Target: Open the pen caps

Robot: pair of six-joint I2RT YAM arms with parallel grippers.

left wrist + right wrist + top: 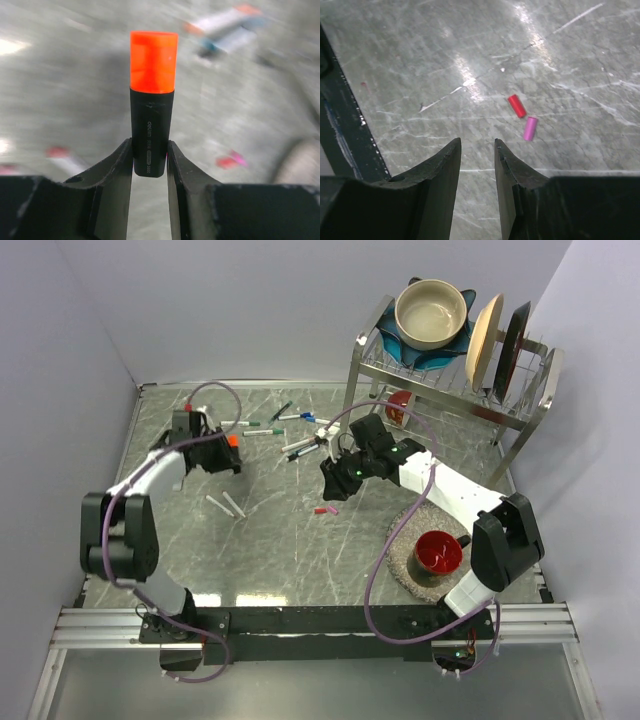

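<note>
Pen cap, orange, sits on the black marker pinched in the left end effector. Right end effector: spread.

The orange cap is a short translucent fluorescent tube. It is fully seated on the end of a black marker, which is pinched by its other end in the left gripper, so the cap is above the tabletop.

A red cap and a pink cap are off their pens and lie flat on the grey marbled tabletop. They are just beside each other, almost end to end and at an angle; whether they touch is unclear.

Farther back, among scattered markers, a green cap and a blue cap sit on white barrels lying flat. They are too small for finer detail.
</note>
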